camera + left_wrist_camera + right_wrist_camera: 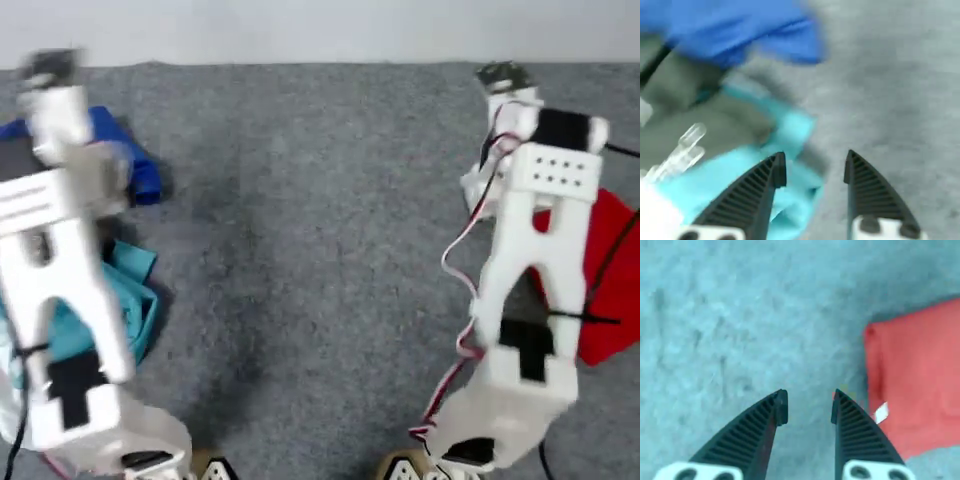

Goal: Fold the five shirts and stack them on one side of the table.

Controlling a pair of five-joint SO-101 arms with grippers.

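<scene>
1. My left claw (pixel 815 157) hangs above the desk (pixel 320 250). Its two black fingers stand a fair gap apart and nothing is held between them.
2. The teal shirt (pixel 790 130) lies rumpled beneath that claw. One finger is over the shirt's edge and the other is over the grey desk surface.
3. The blue shirt (pixel 740 30) lies bunched beyond the teal one, toward the far edge of the desk. A grey cloth (pixel 690 100) lies between the two (I cannot tell whether it is a shirt).
4. My right claw (pixel 810 395) is parted too, by a narrower gap, and it grips nothing.
5. The red shirt (pixel 915 375) lies flat with straight edges just beside my right claw. One finger is over the shirt's near edge, next to a small white tag (pixel 881 412).
6. From the high view, the blue and teal shirts are under my left arm. The red shirt is under my right arm, well apart from them across the desk.
</scene>
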